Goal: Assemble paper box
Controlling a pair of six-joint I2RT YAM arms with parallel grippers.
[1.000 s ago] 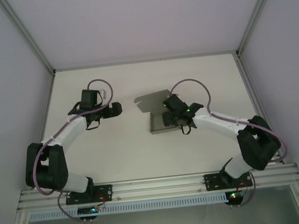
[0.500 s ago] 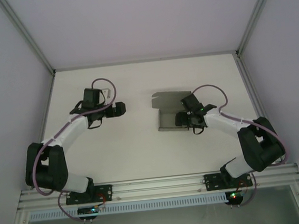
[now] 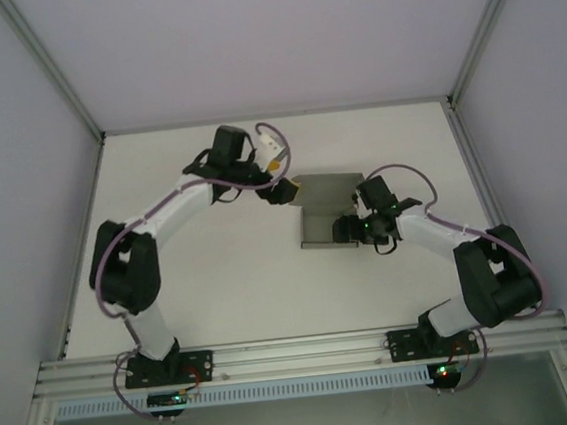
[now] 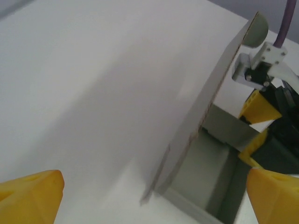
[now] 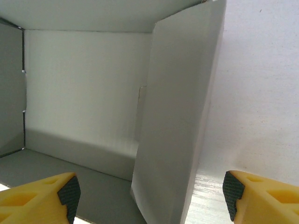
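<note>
Toward the far centre of the desk [image 3: 210,280]: the paper box [image 3: 322,219] half erected, nothing gripped.

You see the box lying between the two arms, its floor flat on the desk and at least a back wall and one side wall raised. A tall flap [image 5: 180,107] stands upright at one edge, unsecured, and a further panel rises tilted at the far side. Your left end effector [image 3: 279,190] hovers just beside the box's far-left corner, fingers fully spread and empty. Your right end effector [image 3: 348,228] faces into the box from the right, fingers wide apart. The standing flap lies in line between them and touches neither, so nothing is held. By this evidence the walls are formed, but the remaining flaps are not yet folded in and tucked, so you are about midway.
</note>
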